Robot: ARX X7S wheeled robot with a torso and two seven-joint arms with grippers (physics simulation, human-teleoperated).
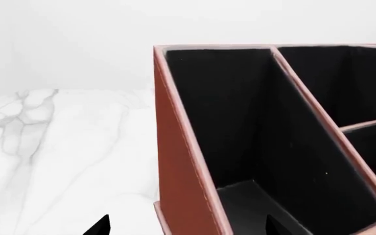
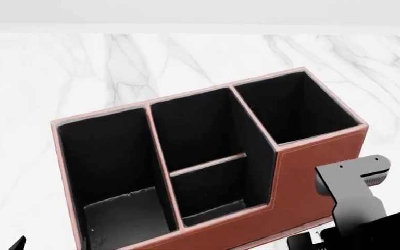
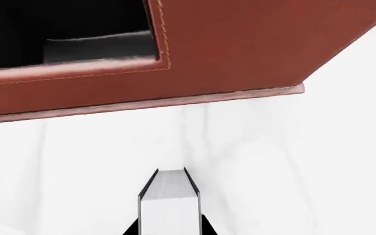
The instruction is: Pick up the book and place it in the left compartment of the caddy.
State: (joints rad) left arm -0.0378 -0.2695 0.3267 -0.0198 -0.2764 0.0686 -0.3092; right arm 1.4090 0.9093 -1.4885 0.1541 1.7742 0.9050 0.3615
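Note:
The reddish-brown caddy (image 2: 311,156) stands on the marble, black inside, with its taller cell at the right. Its left compartment (image 2: 106,156) is the long undivided bay; in the left wrist view this left compartment (image 1: 240,127) lies close ahead. My left gripper (image 1: 186,227) is open, its two tips spread on either side of the caddy's outer wall (image 1: 181,166). The book (image 3: 170,200), with black covers and white page edges, sits between the tips of my right gripper (image 3: 170,227), which is shut on it in front of the caddy's front wall (image 3: 240,49). In the head view the book is hidden.
The white marble table (image 2: 116,62) surrounds the caddy. My right arm (image 2: 356,195) rises at the caddy's near right corner. A middle bay split by a low divider (image 2: 207,162) and a taller square cell (image 2: 294,107) lie right of the left compartment.

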